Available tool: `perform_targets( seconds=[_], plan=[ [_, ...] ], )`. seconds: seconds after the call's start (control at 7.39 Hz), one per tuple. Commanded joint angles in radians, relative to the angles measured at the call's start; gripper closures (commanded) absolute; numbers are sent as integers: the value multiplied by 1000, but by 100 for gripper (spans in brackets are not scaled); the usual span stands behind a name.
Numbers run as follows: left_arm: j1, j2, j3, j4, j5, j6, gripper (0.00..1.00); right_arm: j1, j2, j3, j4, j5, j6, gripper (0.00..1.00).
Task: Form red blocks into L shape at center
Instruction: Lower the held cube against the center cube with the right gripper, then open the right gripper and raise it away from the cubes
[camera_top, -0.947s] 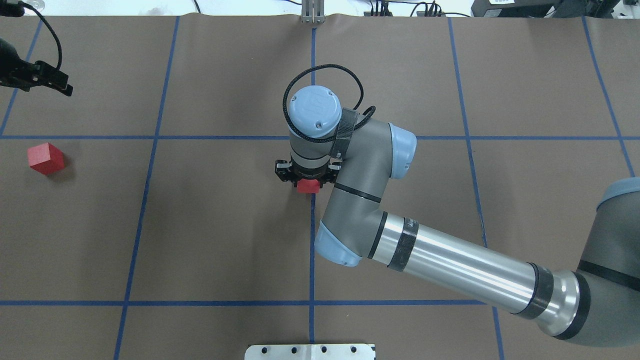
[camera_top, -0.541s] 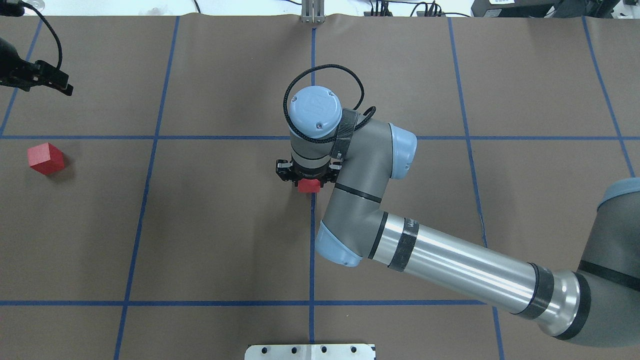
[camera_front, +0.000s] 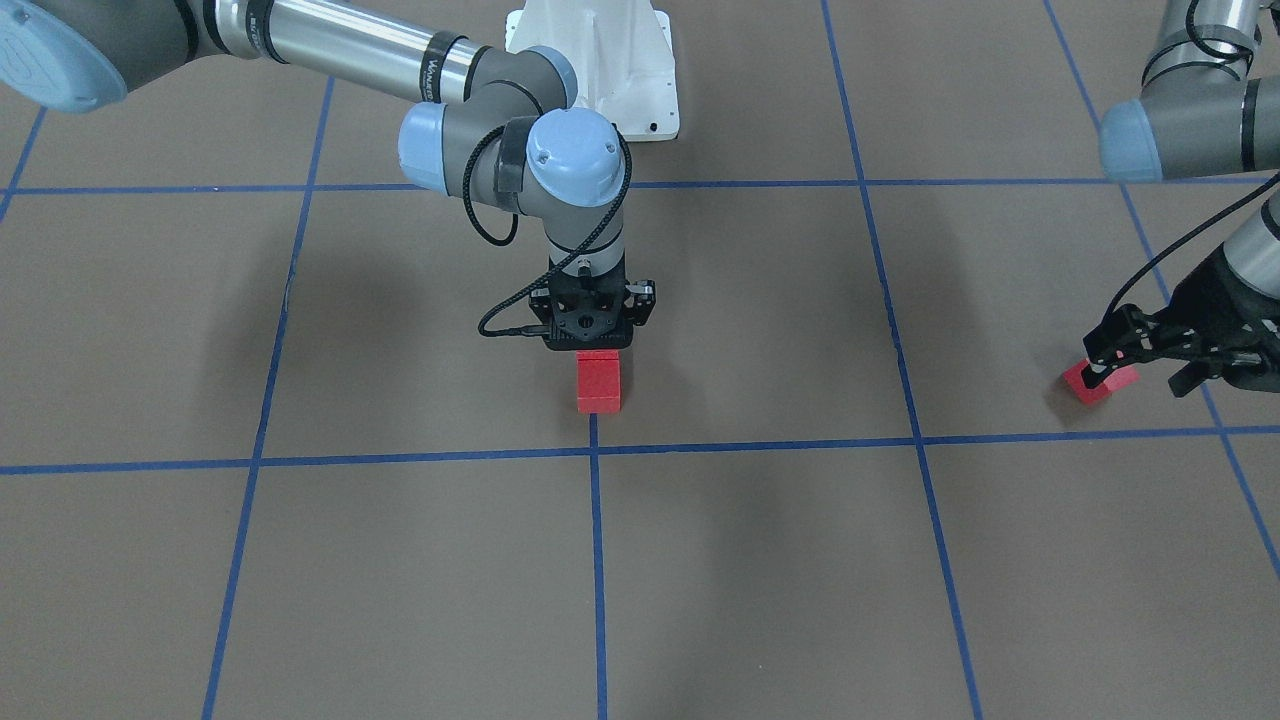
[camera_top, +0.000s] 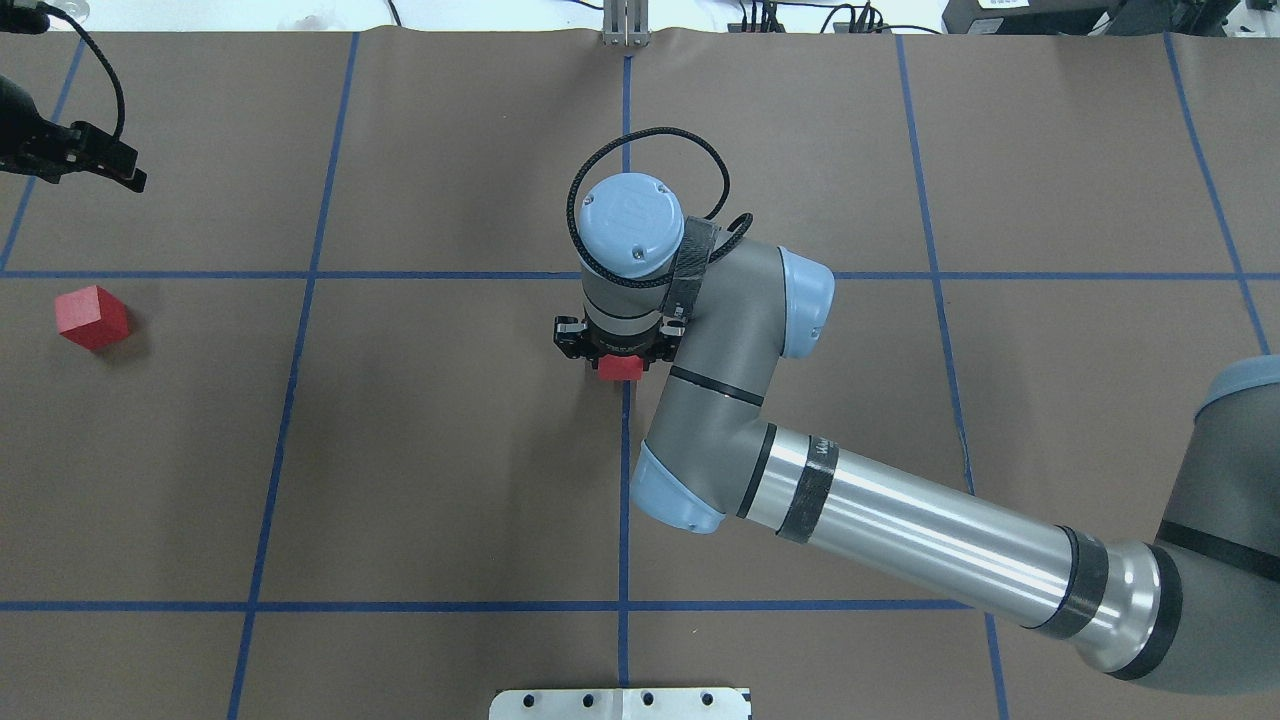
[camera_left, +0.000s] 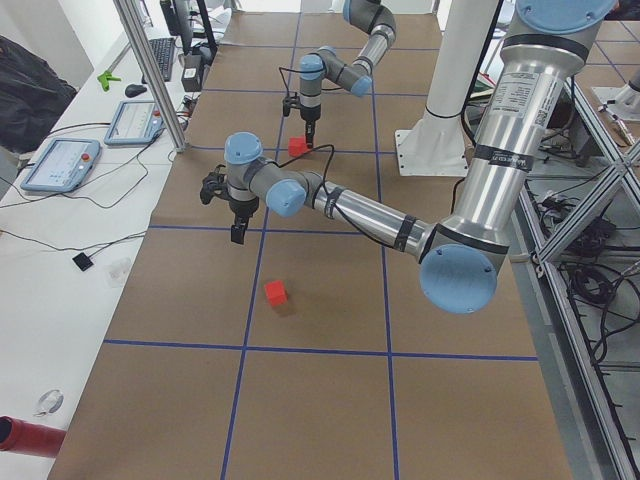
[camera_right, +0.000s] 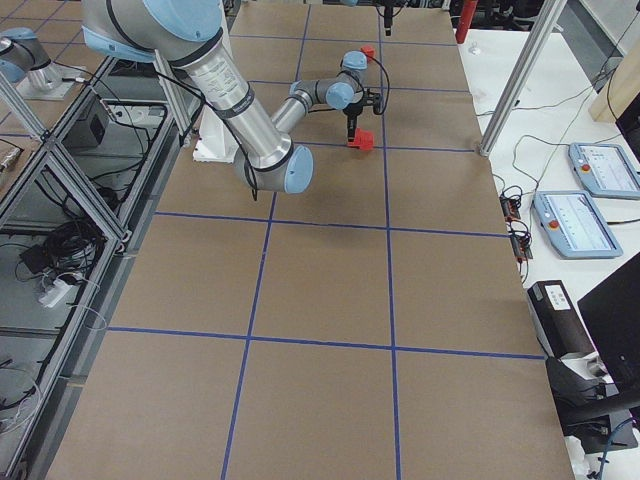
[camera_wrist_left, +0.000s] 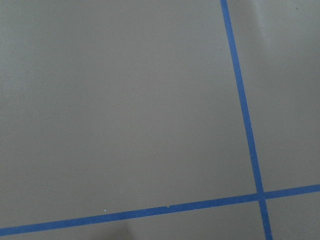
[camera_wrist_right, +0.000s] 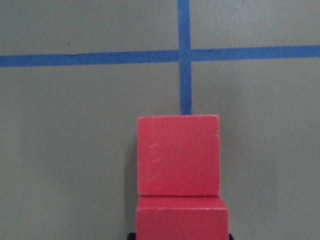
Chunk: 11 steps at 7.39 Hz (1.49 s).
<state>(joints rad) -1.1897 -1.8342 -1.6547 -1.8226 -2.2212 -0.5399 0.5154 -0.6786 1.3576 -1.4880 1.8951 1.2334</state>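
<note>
Right wrist-mounted camera gives me the clearest look. My right pincer (camera_front: 596, 345) points straight down, and slivers of its black fingers (camera_wrist_right: 131, 236) sit flush against both sides of the held block (camera_wrist_right: 181, 219), so I read it as clamped on that block. Just ahead, the front block (camera_wrist_right: 178, 155) meets the held block face to face, the two forming a straight row. That row lies along the tape line (camera_wrist_right: 184, 85) on the robot's side of the center crossing (camera_wrist_right: 184, 54), with the front block stopping just short of it. Well away from the crossing, toward the robot's left, the lone block (camera_top: 92, 317) sits by itself on the brown floor (camera_top: 440, 450). My left pincer (camera_front: 1140, 368) hangs out there too, jaws apart, clear of that block.
</note>
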Motion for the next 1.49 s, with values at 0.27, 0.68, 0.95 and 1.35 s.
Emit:
perform_targets(
  seconds=[0.27,0.68,0.95,1.35],
  plan=[
    [-1,0,3,0,0,1,0,2,1,6,0,-8,-2,2],
    [-45,12,50,-3,-2,107,0,44,2,55,-12,4,-5,2],
    [-50,119,53,-94,3,174,0,124,-13,118,-75,86,-17,2],
    [-42,232,64,-226,65,-137,0,227,-152,259,-101,107,-132,1]
  ],
)
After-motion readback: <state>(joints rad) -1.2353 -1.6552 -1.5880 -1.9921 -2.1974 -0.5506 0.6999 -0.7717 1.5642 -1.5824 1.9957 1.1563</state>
